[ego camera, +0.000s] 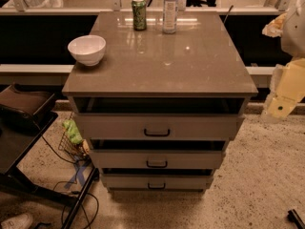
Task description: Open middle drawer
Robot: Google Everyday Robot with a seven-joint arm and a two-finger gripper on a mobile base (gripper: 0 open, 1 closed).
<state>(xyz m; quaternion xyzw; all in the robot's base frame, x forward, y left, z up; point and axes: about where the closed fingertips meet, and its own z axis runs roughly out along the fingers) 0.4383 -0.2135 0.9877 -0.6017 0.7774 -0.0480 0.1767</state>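
The cabinet has three pale drawer fronts stacked under a brown top [157, 56]. The middle drawer [119, 159] is the mid-sized front, with a small black handle [157, 164] at its centre and a dark gap above it. The taller top drawer [105, 126] lies above it and the smallest drawer [124, 181] below. My gripper [282, 106], pale yellow at the end of the white arm [293, 32], hangs at the right edge of the camera view. It is higher than the cabinet top, well right of the drawers and touching nothing.
A white bowl [86, 49], a green can [139, 13] and a clear water bottle [170, 9] stand on the cabinet top. A dark chair or cart [21, 111], a wire basket with green items [72, 137] and floor cables [81, 199] sit to the left.
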